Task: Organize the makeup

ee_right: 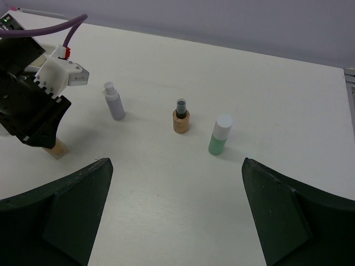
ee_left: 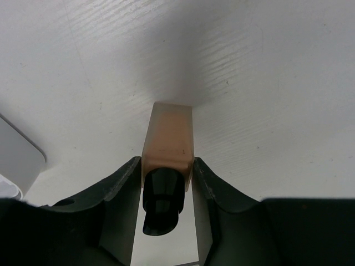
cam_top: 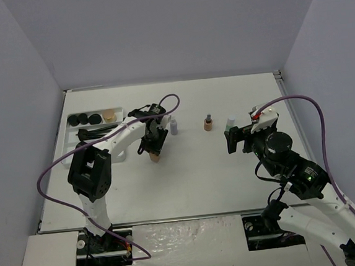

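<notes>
Left claw [ee_left: 166, 166] clamped across a beige, square-sided bottle with a black cap [ee_left: 168, 138]. The bottle's long axis runs in line with the fingers, foot toward the white bench [cam_top: 231, 178]; contact cannot be told. The white ridged tray [cam_top: 116, 111] lies just to this claw's left, nearer this arm. Right claw [ee_right: 175, 166] apart and empty, facing a green, white-capped bottle [ee_right: 219, 136].
</notes>
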